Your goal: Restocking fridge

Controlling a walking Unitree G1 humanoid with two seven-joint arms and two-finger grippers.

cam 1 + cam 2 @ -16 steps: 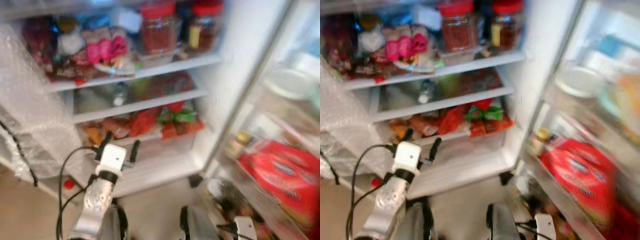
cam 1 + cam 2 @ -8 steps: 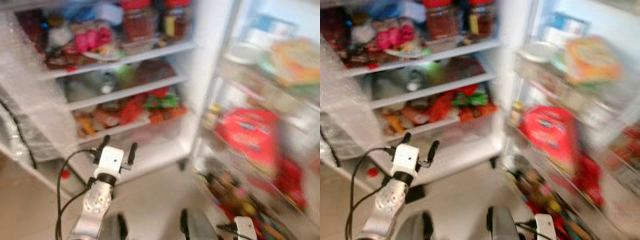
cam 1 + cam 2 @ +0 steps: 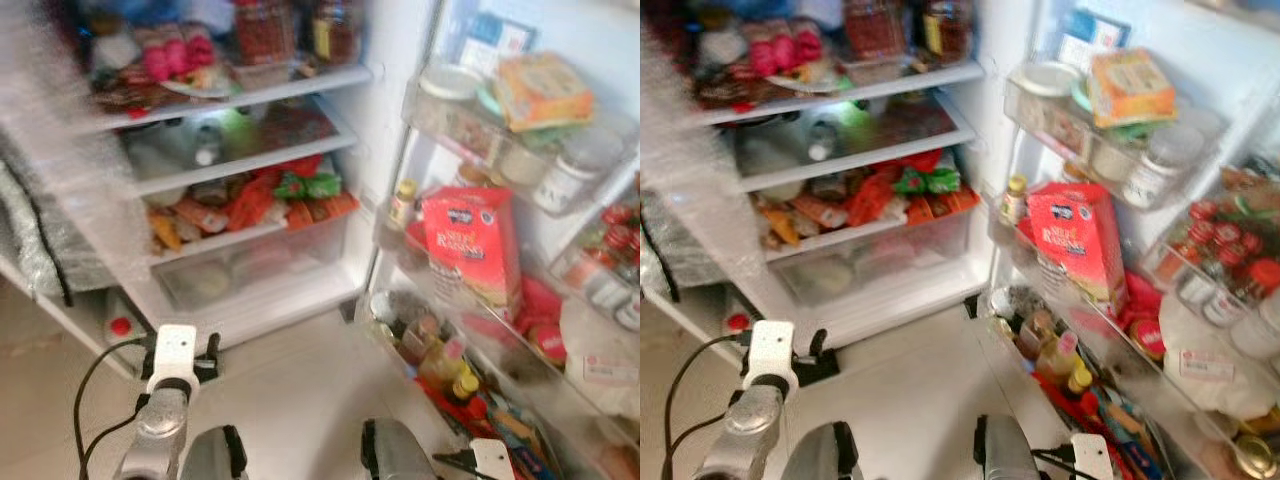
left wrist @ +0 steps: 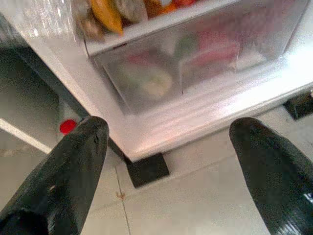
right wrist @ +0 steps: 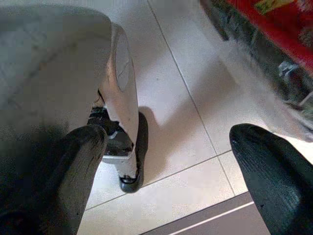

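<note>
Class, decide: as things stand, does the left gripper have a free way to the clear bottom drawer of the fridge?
Probably yes: the left gripper, open and empty, faces the clear drawer with nothing between.

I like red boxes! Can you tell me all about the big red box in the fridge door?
The red box looks like cardboard, tall and flat, with white lettering and a pale picture near its bottom. It stands almost upright, leaning a little, in a clear shelf of the open fridge door. A small yellow-capped bottle stands beside it. The big letters say "Self Raising"; the small print is too blurred to read.

silver left arm (image 3: 150, 440) — white wrist block, black cable, black jaws
</note>
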